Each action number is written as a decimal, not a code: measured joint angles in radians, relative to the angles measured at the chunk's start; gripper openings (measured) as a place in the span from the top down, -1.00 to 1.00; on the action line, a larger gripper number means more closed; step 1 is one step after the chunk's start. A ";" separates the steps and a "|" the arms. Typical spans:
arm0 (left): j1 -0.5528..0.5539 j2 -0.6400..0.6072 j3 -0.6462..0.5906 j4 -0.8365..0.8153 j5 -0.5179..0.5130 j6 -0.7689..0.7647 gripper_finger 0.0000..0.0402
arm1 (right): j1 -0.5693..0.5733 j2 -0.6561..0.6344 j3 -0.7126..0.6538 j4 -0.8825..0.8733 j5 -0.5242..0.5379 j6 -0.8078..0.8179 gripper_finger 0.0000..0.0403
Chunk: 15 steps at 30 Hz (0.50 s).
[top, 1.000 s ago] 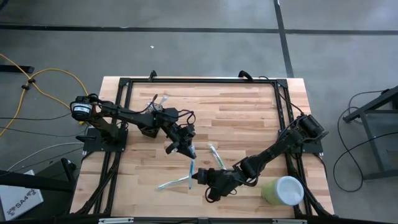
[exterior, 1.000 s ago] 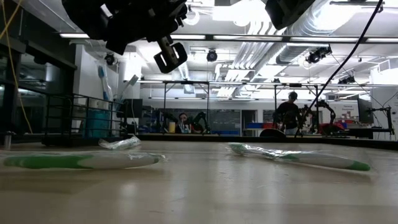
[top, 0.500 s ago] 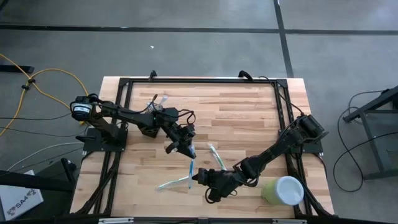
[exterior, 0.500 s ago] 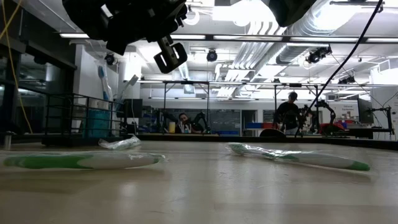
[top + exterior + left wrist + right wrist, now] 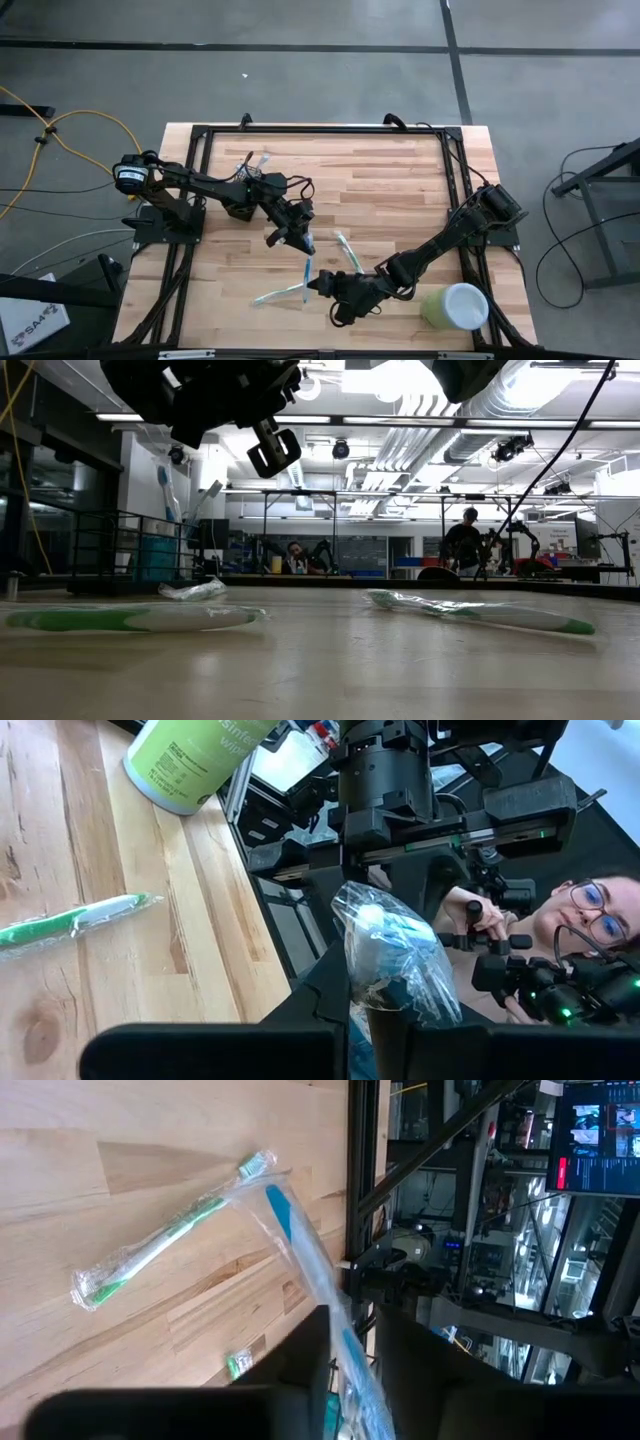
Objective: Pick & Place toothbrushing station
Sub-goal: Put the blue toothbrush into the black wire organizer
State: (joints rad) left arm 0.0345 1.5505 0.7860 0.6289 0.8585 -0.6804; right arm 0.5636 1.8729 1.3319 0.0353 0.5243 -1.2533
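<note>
I see the toothbrushing station (image 5: 252,178) at about 10 o'clock from the table's (image 5: 400,170) centre, partly hidden beneath the left arm, with brushes standing up in it. Towards 5 o'clock from it, the left gripper (image 5: 298,240) hangs above the wood, fingers pinched on a wrapped toothbrush (image 5: 392,952). Further along at 5 o'clock, near the table's front edge, the right gripper (image 5: 320,285) is opening to let go of a blue wrapped toothbrush (image 5: 305,1255). The green tub of wipes sits at the front right corner.
</note>
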 joint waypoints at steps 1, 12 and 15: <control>0.000 0.000 0.000 0.000 0.000 0.000 0.96 | 0.000 0.000 0.000 0.000 0.000 0.000 0.58; 0.000 0.000 0.000 0.000 0.001 0.000 0.96 | 0.024 0.000 0.000 -0.001 0.154 0.086 0.29; 0.000 0.000 0.000 0.000 0.001 0.000 0.96 | 0.045 0.000 0.000 -0.002 0.253 0.115 0.29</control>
State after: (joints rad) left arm 0.0345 1.5501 0.7860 0.6289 0.8597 -0.6804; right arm 0.6088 1.8729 1.3319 0.0338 0.7772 -1.1381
